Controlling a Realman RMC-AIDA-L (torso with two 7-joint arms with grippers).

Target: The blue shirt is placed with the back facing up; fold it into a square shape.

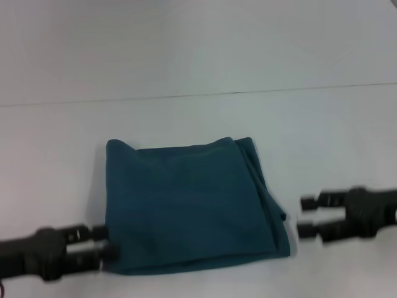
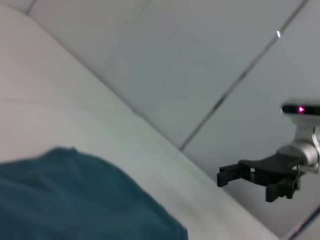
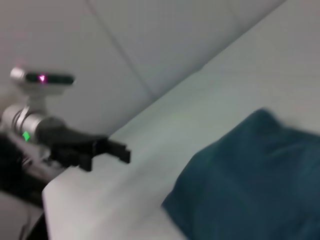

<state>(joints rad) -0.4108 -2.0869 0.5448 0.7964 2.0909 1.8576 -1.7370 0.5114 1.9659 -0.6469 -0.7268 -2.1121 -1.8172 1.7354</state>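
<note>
white tabletop (image 1: 198, 62) holds the blue shirt (image 1: 189, 208), folded nearly square at centre. my left gripper (image 1: 110, 242) hovers over its near-left corner, my right gripper (image 1: 305, 217) just beside it, both open; dragging could undo folds.

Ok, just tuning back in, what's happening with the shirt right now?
The blue shirt lies folded into a rough square on the white table. The left gripper hovers open over its near left corner. The right gripper is open just off the right edge, clear of the cloth. Neither holds anything.
</note>
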